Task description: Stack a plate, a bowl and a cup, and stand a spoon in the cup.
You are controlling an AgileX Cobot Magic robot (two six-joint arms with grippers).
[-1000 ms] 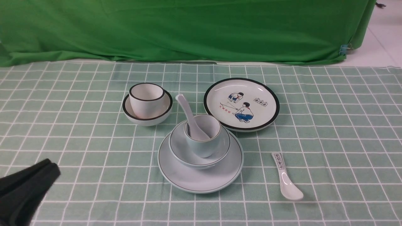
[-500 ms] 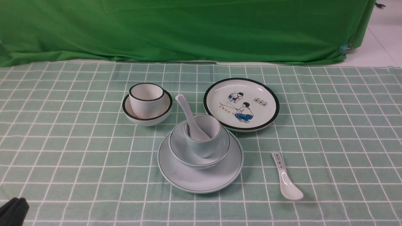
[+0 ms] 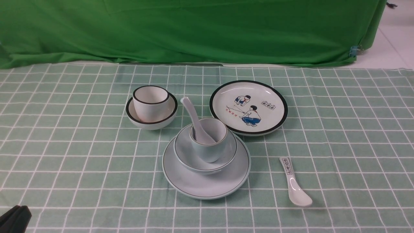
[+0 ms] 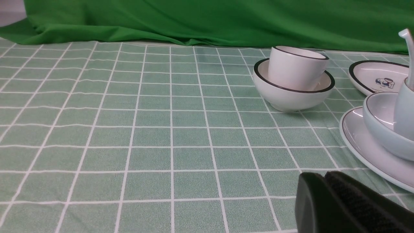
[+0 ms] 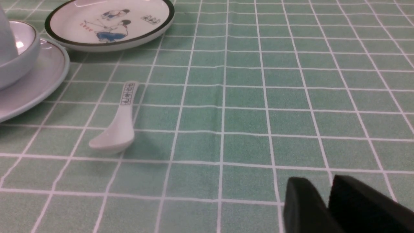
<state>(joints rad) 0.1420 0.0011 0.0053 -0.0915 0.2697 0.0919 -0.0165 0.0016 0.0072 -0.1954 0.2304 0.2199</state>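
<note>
The pale blue-green plate [image 3: 207, 186] lies mid-table with the pale blue-green bowl [image 3: 186, 155] on it and the cup [image 3: 210, 152] in the bowl. The plain white spoon [image 3: 194, 118] stands in the cup, handle leaning back left. The stack's edge shows in the left wrist view: plate [image 4: 362, 145], bowl [image 4: 380, 113], cup [image 4: 406, 110], spoon handle [image 4: 409, 48]. My left gripper [image 3: 17, 208] [image 4: 323, 176] is shut and empty at the near left corner, far from the stack. My right gripper [image 5: 326, 183] is part open and empty, out of the front view.
A black-rimmed white cup [image 3: 150, 100] sits in a black-rimmed white bowl [image 3: 152, 121] behind left of the stack. A cartoon plate [image 3: 248, 106] lies behind right. A spoon with printed handle [image 3: 292, 183] lies right of the stack. Green cloth [image 3: 194, 29] hangs at the back.
My left gripper has drawn back toward the near left corner and is nearly out of the front view. The stack and other dishes have not moved.
</note>
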